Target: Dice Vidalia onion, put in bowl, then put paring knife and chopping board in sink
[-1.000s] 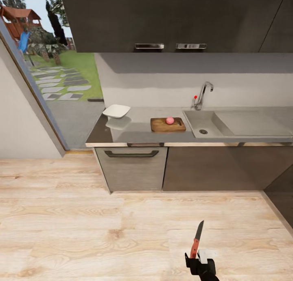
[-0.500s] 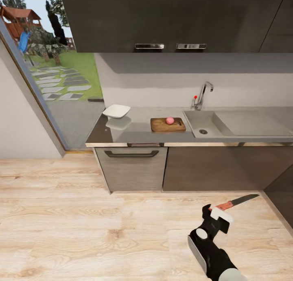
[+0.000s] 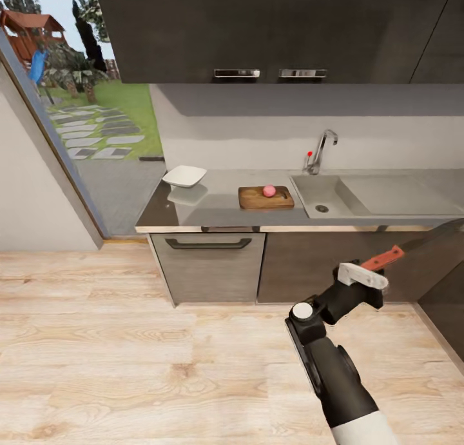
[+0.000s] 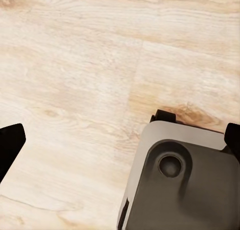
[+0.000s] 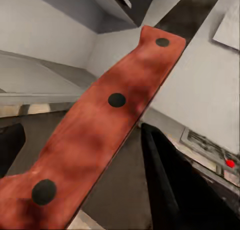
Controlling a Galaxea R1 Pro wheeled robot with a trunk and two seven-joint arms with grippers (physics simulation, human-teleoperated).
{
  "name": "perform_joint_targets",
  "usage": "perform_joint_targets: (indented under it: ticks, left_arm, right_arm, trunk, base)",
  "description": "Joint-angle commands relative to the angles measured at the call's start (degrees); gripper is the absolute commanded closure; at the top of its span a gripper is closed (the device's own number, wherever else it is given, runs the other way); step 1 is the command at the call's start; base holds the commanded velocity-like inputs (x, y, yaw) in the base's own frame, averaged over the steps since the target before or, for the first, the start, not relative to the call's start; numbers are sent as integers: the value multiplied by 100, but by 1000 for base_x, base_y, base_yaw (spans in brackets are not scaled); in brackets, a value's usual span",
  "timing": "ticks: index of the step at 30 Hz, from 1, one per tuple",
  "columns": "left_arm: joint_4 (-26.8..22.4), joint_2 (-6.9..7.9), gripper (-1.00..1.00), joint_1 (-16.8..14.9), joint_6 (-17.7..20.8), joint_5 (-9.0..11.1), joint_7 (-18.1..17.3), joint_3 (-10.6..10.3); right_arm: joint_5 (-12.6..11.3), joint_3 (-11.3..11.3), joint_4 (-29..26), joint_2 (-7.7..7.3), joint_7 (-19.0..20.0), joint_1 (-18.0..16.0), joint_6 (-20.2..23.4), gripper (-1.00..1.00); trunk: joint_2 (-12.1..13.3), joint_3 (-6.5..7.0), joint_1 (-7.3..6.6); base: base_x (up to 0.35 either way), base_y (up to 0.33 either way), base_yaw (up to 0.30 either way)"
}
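Mid-frame, the onion (image 3: 269,191) sat on the chopping board (image 3: 265,198) on the countertop (image 3: 219,211), with the bowl (image 3: 184,176) to its left, the sink (image 3: 361,198) to its right, and the knife (image 3: 399,252) way off lower right.

On the grey countertop (image 3: 219,211) rest the bowl (image 3: 184,176) and the chopping board (image 3: 265,198), beside the sink (image 3: 377,197).

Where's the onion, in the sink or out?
Out. The onion sits on the board, left of the sink; the basin looks empty.
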Motion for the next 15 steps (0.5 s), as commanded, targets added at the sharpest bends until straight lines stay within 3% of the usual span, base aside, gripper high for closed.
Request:
perform_joint_targets:
  ticks: [1, 3, 4, 6, 7, 8, 9, 10, 13, 15]
  left_arm:
    - [2, 1, -100, -3, -16, 40, 23, -50]
    - [3, 1, -100, -3, -16, 40, 23, -50]
    - [3, 1, -100, -3, -16, 40, 23, -50]
    - [5, -7, -100, -3, -16, 40, 23, -50]
    - [9, -9, -100, -3, -16, 40, 23, -50]
    - [21, -13, -100, -3, -16, 40, 23, -50]
    - [42, -22, -100, -3, -16, 36, 23, -50]
    - [46, -26, -100, -3, -16, 35, 23, -50]
    - [60, -49, -100, -3, -16, 32, 23, -50]
    - [63, -77, -100, -3, -16, 36, 23, -50]
  right_arm:
    - [330, 1, -93, 68, -14, -18, 240, 100]
    - [1147, 1, -216, 269, 4, -65, 552, 100]
    - [1676, 7, -246, 343, 27, -88, 700, 100]
    - [2479, 47, -259, 343, 157, -105, 949, 100]
    - [2689, 77, -261, 343, 226, -108, 1016, 100]
    - [3089, 171, -264, 343, 408, -111, 1138, 100]
    - [3632, 399, -266, 343, 792, -114, 1285, 100]
    - [3794, 488, -266, 343, 945, -115, 1332, 100]
    - [4554, 1012, -273, 343, 1871, -122, 1710, 100]
    - [4808, 1314, -275, 343, 2233, -124, 1966, 100]
  trunk:
    - [-10, -10, 3]
    - [-10, -10, 3]
    - [-10, -10, 3]
    - [-10, -10, 3]
    - [-10, -10, 3]
    - [-10, -10, 3]
    - [-10, -10, 3]
    - [-10, -10, 3]
    - [-10, -10, 3]
    - [-10, -10, 3]
  base:
    - [0, 0, 0]
    - [0, 0, 0]
    - [0, 0, 0]
    - [0, 0, 0]
    - [0, 0, 0]
    - [0, 0, 0]
    - [0, 0, 0]
    - [0, 0, 0]
    - [35, -59, 0]
    - [117, -138, 0]
